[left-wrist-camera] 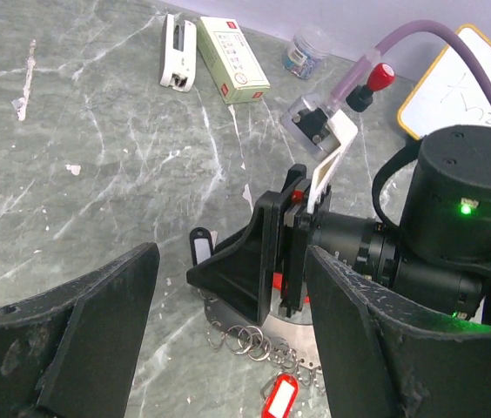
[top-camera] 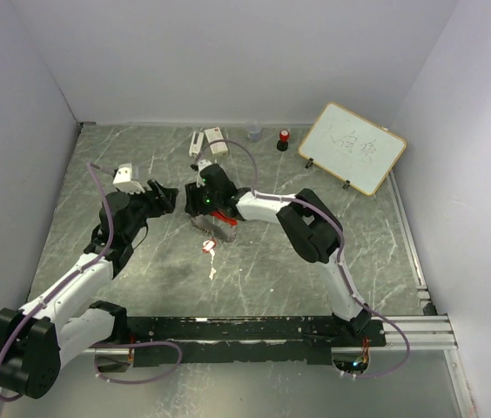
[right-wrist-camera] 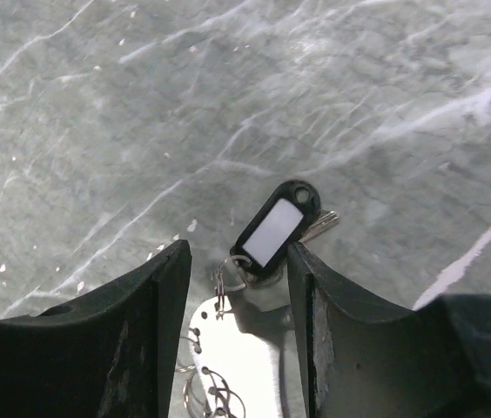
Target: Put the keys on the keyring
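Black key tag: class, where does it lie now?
Right wrist view: the black key tag lies on the table, its near end between the open jaws of the right gripper.

Beyond the right pincer [right-wrist-camera: 237, 251], along the far edge of the desk [top-camera: 385, 252], sit a white stapler [top-camera: 196, 142], a white box [top-camera: 216, 140], a clear jar [top-camera: 253, 131] and a red-capped black cylinder [top-camera: 284, 139], with a whiteboard [top-camera: 353, 147] farther right.
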You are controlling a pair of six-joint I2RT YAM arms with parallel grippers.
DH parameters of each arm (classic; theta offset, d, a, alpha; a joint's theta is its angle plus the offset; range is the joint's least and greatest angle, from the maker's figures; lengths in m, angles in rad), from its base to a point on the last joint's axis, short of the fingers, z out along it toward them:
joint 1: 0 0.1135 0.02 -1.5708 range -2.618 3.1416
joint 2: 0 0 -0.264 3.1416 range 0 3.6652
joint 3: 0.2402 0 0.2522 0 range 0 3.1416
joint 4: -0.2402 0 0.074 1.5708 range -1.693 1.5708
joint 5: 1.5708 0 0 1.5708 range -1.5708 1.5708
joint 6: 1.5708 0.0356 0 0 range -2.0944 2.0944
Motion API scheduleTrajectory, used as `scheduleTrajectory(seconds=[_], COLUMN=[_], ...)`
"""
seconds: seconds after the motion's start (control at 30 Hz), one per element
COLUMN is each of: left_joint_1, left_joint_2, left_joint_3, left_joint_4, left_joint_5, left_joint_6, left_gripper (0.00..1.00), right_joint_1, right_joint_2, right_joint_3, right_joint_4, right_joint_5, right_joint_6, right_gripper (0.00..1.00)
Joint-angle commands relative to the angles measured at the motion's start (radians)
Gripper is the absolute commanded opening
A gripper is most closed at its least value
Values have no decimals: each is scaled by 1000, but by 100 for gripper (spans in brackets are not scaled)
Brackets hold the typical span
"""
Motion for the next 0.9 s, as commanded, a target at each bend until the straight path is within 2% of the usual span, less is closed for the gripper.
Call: scheduleTrajectory(seconds=[0.0,0.33,0.67,0.87], left_joint_1=[15,22,25,28], left_joint_2=[-6,-6,-6,-6], left_joint_3=[-15,-20,-26,-26], left_joint_4=[7,10,9,9], left_joint_5=[28,36,37,37], left_joint_6=[6,5,6,6], left_gripper=[79,78,78,78], right_joint_1=[13,13,12,13], right_joint_2=[-38,-152,-142,-122], right_joint_3=[-78,-179,-176,-164], right_joint_4=[68,159,148,136], right_joint_5=[2,22,-42,-59], right_joint_6=[-28,-113,-139,-148], right_gripper=[49,51,42,41])
